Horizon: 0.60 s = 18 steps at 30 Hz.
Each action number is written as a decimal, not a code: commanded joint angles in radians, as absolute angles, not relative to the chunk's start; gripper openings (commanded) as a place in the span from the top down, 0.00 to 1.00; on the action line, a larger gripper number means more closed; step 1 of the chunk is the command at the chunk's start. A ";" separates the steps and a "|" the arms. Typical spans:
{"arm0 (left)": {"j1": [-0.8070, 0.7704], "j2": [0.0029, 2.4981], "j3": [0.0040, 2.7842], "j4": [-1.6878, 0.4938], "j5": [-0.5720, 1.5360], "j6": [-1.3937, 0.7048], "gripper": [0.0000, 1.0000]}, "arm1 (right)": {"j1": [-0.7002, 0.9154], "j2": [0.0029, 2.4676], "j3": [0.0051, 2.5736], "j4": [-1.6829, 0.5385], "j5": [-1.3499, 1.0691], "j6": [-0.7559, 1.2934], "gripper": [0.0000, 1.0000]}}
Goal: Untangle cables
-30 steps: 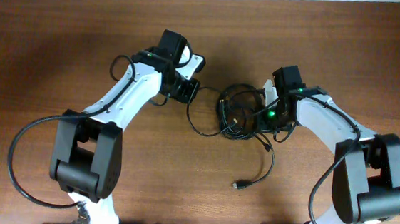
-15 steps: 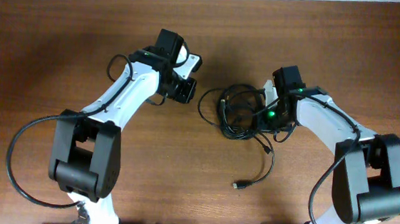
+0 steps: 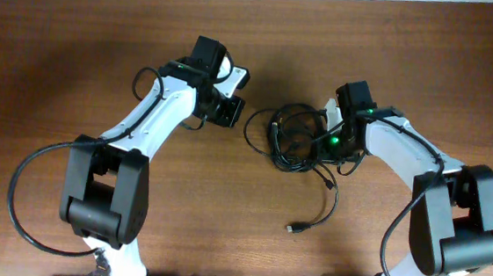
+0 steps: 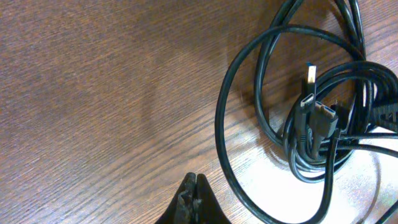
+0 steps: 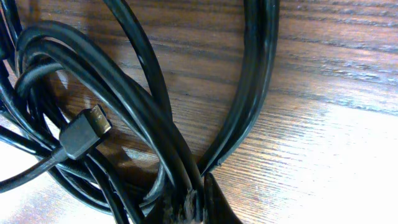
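Cables (image 3: 295, 140) lie in one knotted bundle on the surface (image 3: 223, 207), between the two arms and nearer the right one. One loose tail (image 3: 325, 206) trails toward the near edge and ends in a small plug (image 3: 294, 228). The right tool (image 5: 194, 202) is clenched at the bundle's edge, and its wrist view shows several strands running right into the closed tips, so it appears to be pinching them and anchoring the pile. The left tool (image 4: 194, 198) is clenched too, but on nothing. It sits over bare wood just beside the wide outer loop (image 4: 221, 124), not touching it.

By my reading, the step in hand is drawing one loop out of the tangle while the other side is held. The next move calls for the left tool to release and swing away from the bundle, out over bare wood.
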State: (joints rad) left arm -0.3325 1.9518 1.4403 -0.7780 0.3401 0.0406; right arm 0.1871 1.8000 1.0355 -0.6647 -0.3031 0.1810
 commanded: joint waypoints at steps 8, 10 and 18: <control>-0.309 1.856 1.456 -0.944 0.149 -0.006 1.00 | 0.190 1.799 1.053 -0.732 -0.296 0.178 0.96; -0.285 1.816 1.456 -0.964 0.115 -0.018 1.00 | 0.189 1.785 1.093 -0.770 -0.327 0.177 0.96; -0.186 1.746 1.456 -0.931 0.406 -0.146 0.95 | 0.190 1.710 1.393 -0.914 -0.442 0.170 0.96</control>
State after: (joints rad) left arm -0.1967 1.7649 1.4403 -0.9382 0.2157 -0.1070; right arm 0.1867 1.7729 1.2945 -0.9005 -0.3805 0.1791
